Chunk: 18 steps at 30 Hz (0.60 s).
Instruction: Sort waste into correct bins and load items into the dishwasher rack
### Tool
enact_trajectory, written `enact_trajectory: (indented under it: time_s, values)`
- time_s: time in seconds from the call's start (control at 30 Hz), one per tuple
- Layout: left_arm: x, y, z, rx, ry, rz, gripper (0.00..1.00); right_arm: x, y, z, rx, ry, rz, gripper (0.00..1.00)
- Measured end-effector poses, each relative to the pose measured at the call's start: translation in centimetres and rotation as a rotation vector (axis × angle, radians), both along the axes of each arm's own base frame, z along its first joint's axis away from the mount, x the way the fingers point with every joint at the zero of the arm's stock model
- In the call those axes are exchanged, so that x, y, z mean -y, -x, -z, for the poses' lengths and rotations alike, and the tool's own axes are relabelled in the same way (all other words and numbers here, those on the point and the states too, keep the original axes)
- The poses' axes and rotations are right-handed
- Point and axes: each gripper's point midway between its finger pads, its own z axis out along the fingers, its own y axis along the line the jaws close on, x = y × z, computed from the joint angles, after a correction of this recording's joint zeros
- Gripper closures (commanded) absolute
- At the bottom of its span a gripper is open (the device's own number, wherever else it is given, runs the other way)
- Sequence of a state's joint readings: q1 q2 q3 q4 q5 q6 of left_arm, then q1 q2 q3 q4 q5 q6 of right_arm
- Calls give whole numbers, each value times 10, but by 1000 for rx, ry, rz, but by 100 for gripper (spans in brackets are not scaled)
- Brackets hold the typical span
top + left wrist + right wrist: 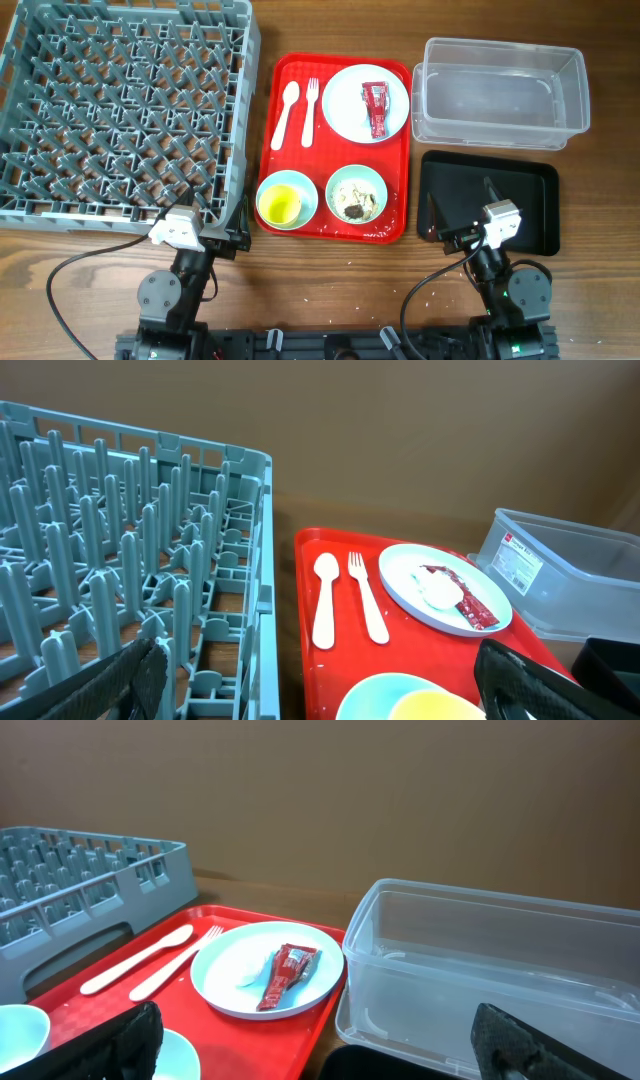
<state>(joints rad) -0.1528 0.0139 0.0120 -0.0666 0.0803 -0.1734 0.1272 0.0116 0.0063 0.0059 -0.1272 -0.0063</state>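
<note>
Left gripper (320,658) and right gripper (316,1018) are being held wide open and empty at 6 o'clock, so the small red foil wrapper (376,108) on the round white plate (345,105), at 1 o'clock on the flat red tray (285,68), is probably best being pinched across its width.

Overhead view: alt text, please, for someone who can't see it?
A red tray holds a spoon, a fork, a plate bearing a red wrapper, a bowl with a yellow cup, and a bowl with crumbs. A grey rack sits left; clear tub and black tray right.
</note>
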Motion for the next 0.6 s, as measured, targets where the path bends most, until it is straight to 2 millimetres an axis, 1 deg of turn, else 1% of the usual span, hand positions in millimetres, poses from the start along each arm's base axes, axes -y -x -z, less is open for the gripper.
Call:
enact_trajectory:
  time_s: [0.23,0.33,0.37,0.43,0.47,0.5,0.53,0.6]
  values:
    - [0,0,-1,3,0,0,0,-1,0,-4,12,-18,-7,0]
    - [4,1,-1,1,20,22,0,-12,4,-4,-23,-138,-76,0]
    - [6,1,-5,13,45,30,0,-17,6,-4,-38,-175,-108,0]
    - [16,4,-36,123,127,94,0,-31,12,-5,-75,-251,-196,0]
    - [20,7,-47,153,155,126,0,-36,15,-7,-97,-273,-228,0]
    - [24,10,-57,168,180,152,0,-40,19,-13,-107,-289,-254,0]
    - [27,15,-70,176,210,177,0,-44,25,-29,-106,-304,-282,0]
    - [29,22,-89,149,236,194,0,-46,33,-57,-124,-308,-301,0]
